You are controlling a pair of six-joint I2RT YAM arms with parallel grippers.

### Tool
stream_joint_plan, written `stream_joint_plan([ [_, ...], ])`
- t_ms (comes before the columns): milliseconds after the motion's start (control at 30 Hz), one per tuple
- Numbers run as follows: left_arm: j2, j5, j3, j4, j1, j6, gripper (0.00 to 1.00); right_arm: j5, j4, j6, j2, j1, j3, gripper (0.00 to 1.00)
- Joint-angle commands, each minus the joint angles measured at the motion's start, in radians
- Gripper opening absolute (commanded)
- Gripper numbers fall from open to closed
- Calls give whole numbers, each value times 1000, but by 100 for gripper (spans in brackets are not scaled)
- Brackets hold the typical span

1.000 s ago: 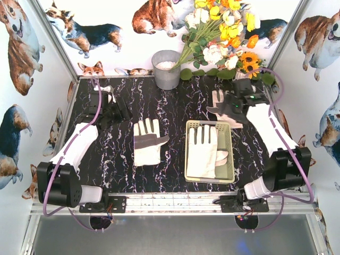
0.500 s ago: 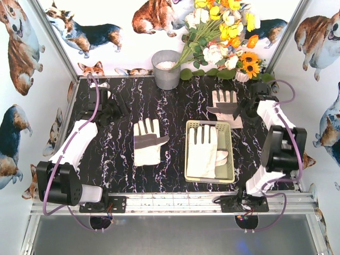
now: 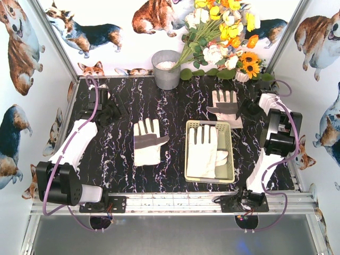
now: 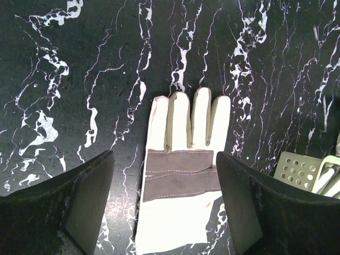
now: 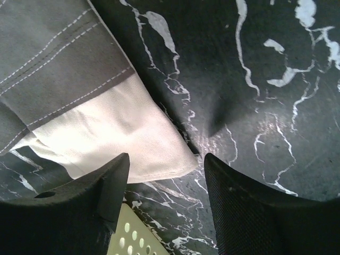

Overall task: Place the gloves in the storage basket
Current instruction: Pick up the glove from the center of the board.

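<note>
Three cream-white fabric work gloves with grey patches are seen from above on a black marbled table (image 3: 170,106). The centre-left glove (image 3: 147,141) is laid flat, fingers toward the top of the frame. The upper-right glove (image 3: 225,106) is laid likewise. The third glove (image 3: 202,151) is laid inside the shallow pale yellow-green slotted plastic basket (image 3: 232,159), right of centre (another pale glove edge shows beside it). The left gripper (image 4: 164,159) is spread wide above the centre-left glove. The right gripper (image 5: 166,159) is parted, the upper-right glove's cuff corner framed between its jaws.

A black marbled table (image 3: 175,106) bears a middle glove (image 3: 147,141), far-right glove (image 3: 225,106), basket (image 3: 231,154), bucket (image 3: 167,69).
</note>
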Motion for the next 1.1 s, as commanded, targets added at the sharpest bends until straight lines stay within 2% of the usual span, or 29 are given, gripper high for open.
stream_joint_plan([
  [0,2,-5,31,-1,-2,-28,72,-45,-14,-26,27,1,47,59],
  [233,19,3,36,-10,-5,-29,72,-21,-39,-41,65,1,34,52],
  [333,16,2,36,-13,-10,-33,72,-32,-44,-38,77,1,33,40],
  [500,7,2,31,-12,-13,-35,73,-37,-33,1,53,2,15,13],
  [567,6,12,29,-8,-15,-37,73,-24,-29,25,22,2,-2,8],
  [867,27,75,31,-1,-17,53,73,69,11,190,-286,0,-251,0],
  [1067,35,160,36,31,-16,43,73,92,44,387,-668,0,-508,0],
])
